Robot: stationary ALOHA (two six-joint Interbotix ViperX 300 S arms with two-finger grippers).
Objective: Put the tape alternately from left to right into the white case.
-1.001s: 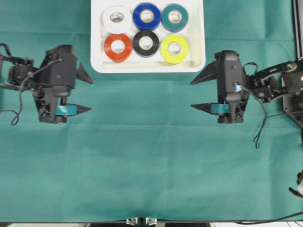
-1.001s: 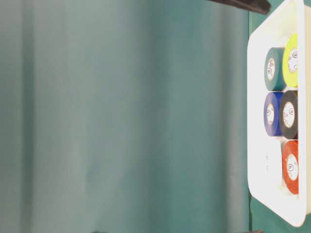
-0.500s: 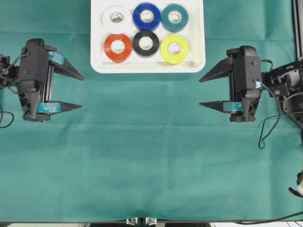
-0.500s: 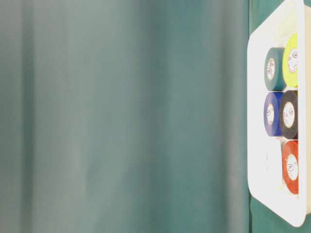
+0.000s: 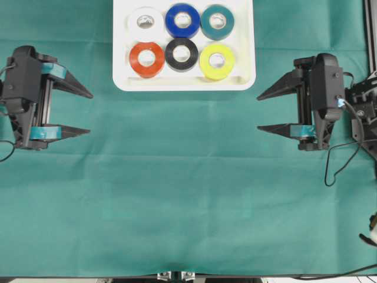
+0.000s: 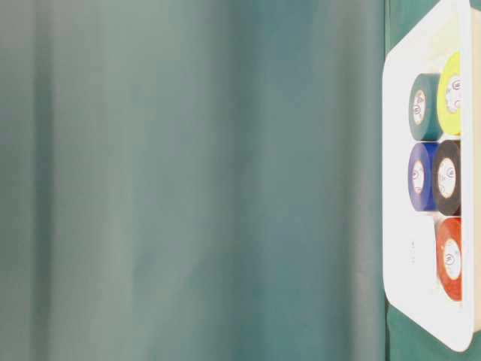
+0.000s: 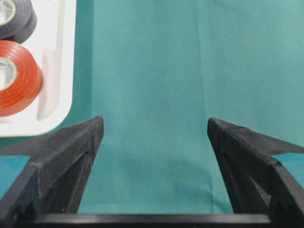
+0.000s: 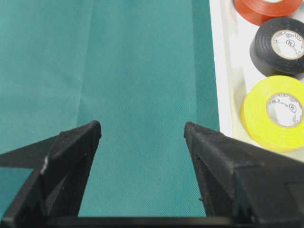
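Both arms matte black. Left gripper [image 5: 89,112] and right gripper [image 5: 258,112]: long tapered black fingers [image 7: 71,142] with rough printed texture, teal tape patches near the finger bases. Loose black cables [image 5: 339,159] loop off each wrist.

You're at lab-style robot test bench: green cloth [image 5: 188,206] covers table, cabled arm mount [image 5: 362,118] at 3 o'clock, no household furnishings.

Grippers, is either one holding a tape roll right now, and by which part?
Nothing is held. The left gripper and right gripper are both open and empty; all six rolls sit in the white case.
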